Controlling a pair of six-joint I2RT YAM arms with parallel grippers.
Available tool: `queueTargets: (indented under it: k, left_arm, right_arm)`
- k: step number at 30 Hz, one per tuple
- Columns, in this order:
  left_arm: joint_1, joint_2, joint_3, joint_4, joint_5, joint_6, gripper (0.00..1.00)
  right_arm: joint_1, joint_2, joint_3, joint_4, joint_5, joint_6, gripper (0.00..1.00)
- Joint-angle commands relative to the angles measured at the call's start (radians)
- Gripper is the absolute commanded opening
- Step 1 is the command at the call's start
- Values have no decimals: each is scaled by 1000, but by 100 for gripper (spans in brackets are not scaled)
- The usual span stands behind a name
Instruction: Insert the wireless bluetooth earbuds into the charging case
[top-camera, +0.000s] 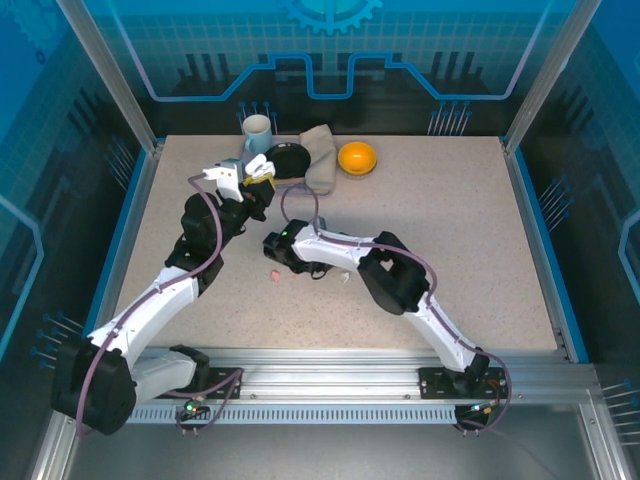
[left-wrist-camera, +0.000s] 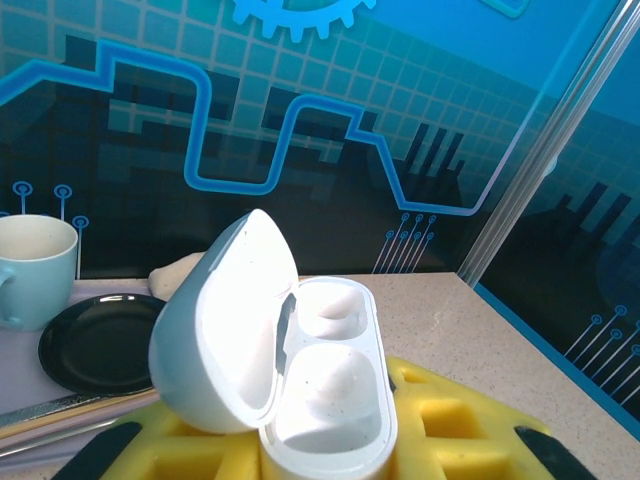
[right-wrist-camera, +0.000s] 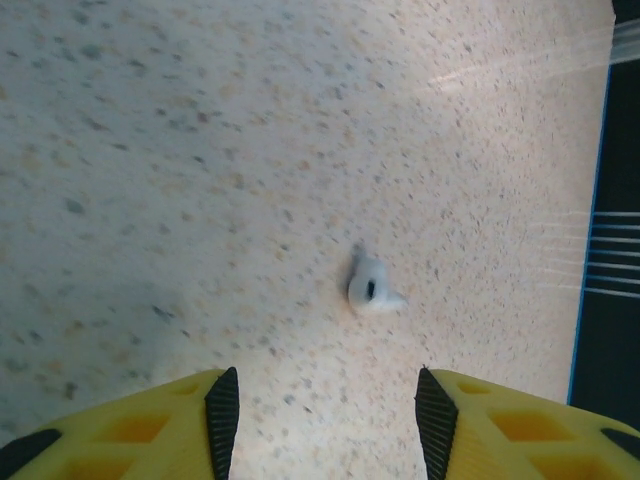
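Earbud (right-wrist-camera: 372, 288), white and stemmed, lies loose on the speckled worktop (right-wrist-camera: 150, 150) just right of centre in the right wrist view. It sits directly ahead of the right hand (right-wrist-camera: 328, 420), whose yellow fingers stand apart with nothing between them. In the overhead view a salmon-pink scrap (top-camera: 272, 272) sits near the middle of the frame, just below that hand. A small white piece (top-camera: 343, 276), possibly the bud, lies to its right beside the arm.

Toward the upper left of the overhead frame, the left hand (top-camera: 250, 180) is clamped on the base of the charging case (left-wrist-camera: 320, 400). The lid is thrown back, and both wells show empty in the left wrist view.

The bud looks feather-light, rigid and glossy, with a rounded head that offers the pads little flat surface. It is likely to skate across the worktop or squirt out of a careless pinch rather than break. Which way its stem points is hard to read at this size.

The safer hold appears to be a gentle, square pinch low across the widest part of the head, leaving the stem free to drop into a well. The case, a smooth hard pebble, seems equally slippery.
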Motion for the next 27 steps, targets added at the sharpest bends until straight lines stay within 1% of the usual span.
queueTargets:
  k: [1, 4, 6, 8, 12, 15, 19, 22, 27]
  left_arm:
    - [8, -17, 33, 42, 23, -25, 0]
    - [8, -15, 39, 30, 30, -22, 0]
    - [8, -13, 43, 25, 32, -20, 0]
    - [8, -9, 45, 21, 37, -22, 0]
    - [7, 0, 54, 6, 48, -25, 0]
    - [7, 6, 61, -5, 54, -25, 0]
    - [5, 10, 70, -21, 56, -20, 0]
    - [4, 12, 74, -28, 57, -20, 0]
    - [-3, 14, 78, -31, 55, -21, 0]
  right_arm:
    - [-76, -188, -93, 99, -93, -1, 53]
    - [-134, -317, -224, 260, -207, -85, 53]
    - [-194, -382, -303, 359, -334, -146, 53]
    - [-258, -420, -362, 439, -436, -175, 54]
    - [-375, -438, -440, 582, -664, -194, 55]
    - [-434, -417, -471, 665, -812, -175, 55]
    - [-463, -374, -474, 718, -903, -157, 56]
    - [-464, -346, -467, 731, -922, -149, 56]
    - [-473, -329, -490, 742, -914, -136, 55]
